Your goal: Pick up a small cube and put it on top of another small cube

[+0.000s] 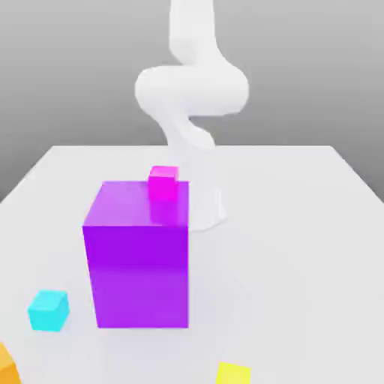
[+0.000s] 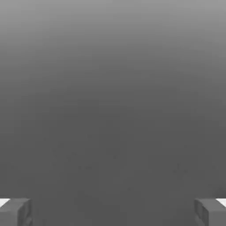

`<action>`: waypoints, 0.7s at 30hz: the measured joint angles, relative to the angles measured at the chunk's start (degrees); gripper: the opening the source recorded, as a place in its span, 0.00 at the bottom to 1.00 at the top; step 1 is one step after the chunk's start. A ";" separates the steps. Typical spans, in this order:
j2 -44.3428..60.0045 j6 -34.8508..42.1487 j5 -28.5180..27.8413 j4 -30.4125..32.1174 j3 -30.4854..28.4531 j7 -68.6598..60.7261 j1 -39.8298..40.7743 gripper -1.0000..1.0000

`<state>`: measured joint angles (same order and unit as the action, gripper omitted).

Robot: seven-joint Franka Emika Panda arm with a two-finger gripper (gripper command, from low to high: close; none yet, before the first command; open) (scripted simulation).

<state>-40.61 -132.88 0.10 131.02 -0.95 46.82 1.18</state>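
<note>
The small orange cube (image 1: 6, 366) lies on the white table (image 1: 300, 262) at the near corner on the exterior view's left, cut off by the picture's edge. In the hand view my gripper (image 2: 113, 212) is open, its two grey fingertips (image 2: 15, 212) far apart with nothing between them and only plain grey background beyond. The white arm (image 1: 191, 90) rises from its base at the back of the table and leaves the top of the exterior view.
A big purple cube (image 1: 136, 259) stands mid-table, with a small magenta cube (image 1: 163, 182) seemingly on its top at the far edge. A cyan cube (image 1: 49, 310) sits on the exterior view's left. A yellow cube (image 1: 233, 373) lies at the near edge.
</note>
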 joint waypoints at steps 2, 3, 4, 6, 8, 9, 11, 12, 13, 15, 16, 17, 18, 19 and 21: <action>4.42 -0.93 0.10 -0.64 -0.84 0.85 0.99 0.50; 6.53 -1.37 0.17 -0.95 -1.26 1.23 1.46 0.50; 8.62 -1.83 0.28 -1.25 -1.69 1.57 1.92 0.50; 12.78 -2.69 0.46 -1.86 -2.60 2.31 2.80 0.50; 16.93 -3.57 0.71 -2.46 -3.57 2.98 3.63 0.50; 19.00 -4.01 0.87 -2.76 -4.06 3.29 4.04 0.50; 23.14 -4.88 1.26 -3.37 -5.08 3.86 4.85 0.50; 25.22 -5.32 1.50 -3.67 -5.58 4.11 5.27 0.50; 27.29 -5.76 1.77 -3.97 -6.11 4.35 5.67 0.50; 31.45 -6.63 2.39 -4.57 -7.14 4.76 6.47 0.50; 33.54 -7.06 2.76 -4.88 -7.64 4.92 6.94 0.50; 35.63 -7.49 3.15 -5.18 -8.10 5.07 7.75 0.50; 37.73 -7.90 3.55 -5.49 -8.46 5.24 8.39 0.50; 39.82 -8.33 4.01 -5.79 -8.81 5.33 9.19 0.50; 44.02 -9.18 4.92 -6.40 -9.28 5.54 10.61 0.50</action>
<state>3.41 -142.06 5.02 124.62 -10.23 52.36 11.79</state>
